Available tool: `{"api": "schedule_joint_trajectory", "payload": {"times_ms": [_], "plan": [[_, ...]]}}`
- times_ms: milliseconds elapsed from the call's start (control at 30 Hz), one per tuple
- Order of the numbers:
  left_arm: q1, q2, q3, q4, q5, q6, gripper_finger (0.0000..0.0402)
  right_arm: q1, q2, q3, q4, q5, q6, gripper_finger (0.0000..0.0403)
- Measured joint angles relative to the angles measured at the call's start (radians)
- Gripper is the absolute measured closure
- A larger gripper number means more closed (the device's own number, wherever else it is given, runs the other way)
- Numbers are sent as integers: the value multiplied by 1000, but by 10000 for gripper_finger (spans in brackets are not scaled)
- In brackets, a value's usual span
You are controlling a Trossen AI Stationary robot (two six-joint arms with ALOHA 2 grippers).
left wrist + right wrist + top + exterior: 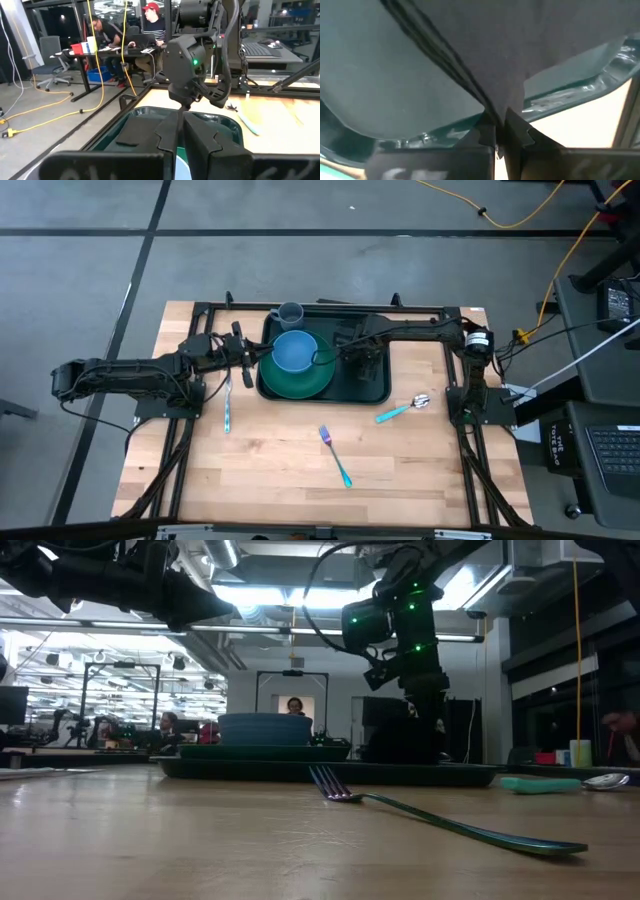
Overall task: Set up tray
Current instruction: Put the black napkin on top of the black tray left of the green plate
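Note:
The dark green tray [375, 392] lies at the table's far middle. On its left half a green plate [300, 385] carries a blue bowl [295, 352]. A grey cup [289, 313] stands at the tray's far rim. A black napkin [368, 378] lies in the tray's right half, and my right gripper [360, 360] is shut on it from above. The napkin also shows in the left wrist view [137, 132]. My left gripper [243, 360] is shut and empty, just off the tray's left rim, level with the plate. My right gripper pinches the black napkin between its two fingers at a corner of the cloth [492, 107], pointing down from above. A crease [435, 55] runs across the cloth to the fingers. Whether it holds one layer or several I cannot tell. The rest of the napkin lies over the tray floor.
On the bare wood lie a teal-handled utensil [227, 408] left of the tray, a fork [335, 455] near the middle and a spoon [403, 410] by the tray's near right corner. People sit at desks beyond the table [150, 22].

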Motion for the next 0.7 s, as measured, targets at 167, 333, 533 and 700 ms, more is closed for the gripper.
{"api": "schedule_joint_trajectory", "payload": {"times_ms": [167,333,533,700], "plan": [[0,0,0,0,0,0,382,0,3,0,19,-84,16,391],[0,0,0,0,0,0,380,1,4,0,22,-107,23,391],[0,0,0,-19,0,0,382,4,4,0,17,-113,26,391],[0,0,0,-29,0,0,378,14,4,0,18,-140,24,391]]}}
